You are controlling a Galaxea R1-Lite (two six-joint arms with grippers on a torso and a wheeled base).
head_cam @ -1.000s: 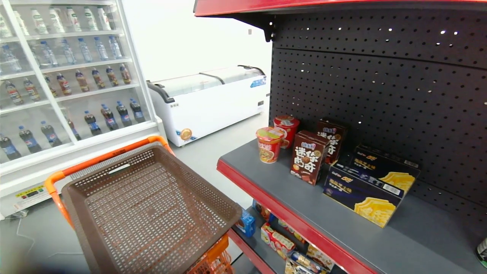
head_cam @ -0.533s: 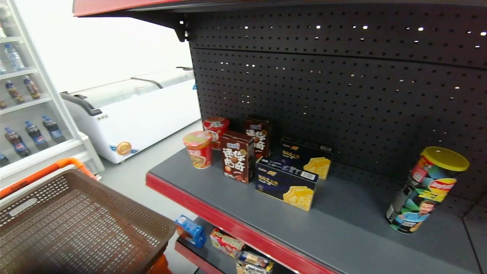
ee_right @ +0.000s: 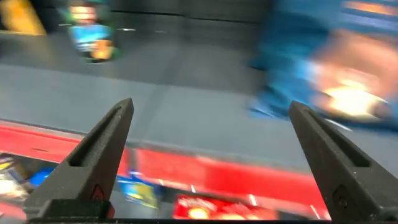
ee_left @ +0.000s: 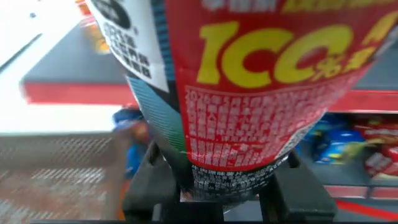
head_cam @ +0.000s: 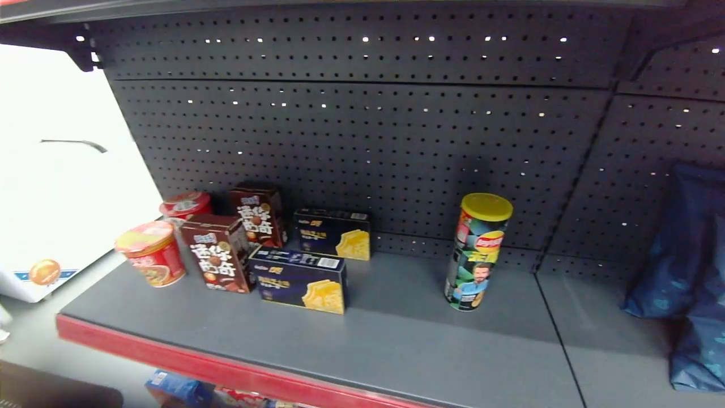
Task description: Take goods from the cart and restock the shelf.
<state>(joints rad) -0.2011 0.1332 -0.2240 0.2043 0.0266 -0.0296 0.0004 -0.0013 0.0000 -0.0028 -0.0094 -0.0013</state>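
the shelf [head_cam: 396, 340] lies dim, light pricks through the pegboard [head_cam: 368, 141], glare whitens the left.

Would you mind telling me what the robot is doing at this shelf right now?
It is restocking a shop shelf. The left gripper is clamped on a red-labelled container, held in front of the shelf's red edge. The right gripper is open and empty, also facing the shelf. On the shelf stand noodle cups, brown boxes, dark blue boxes and a yellow-lidded tube, with blue bags at the right.
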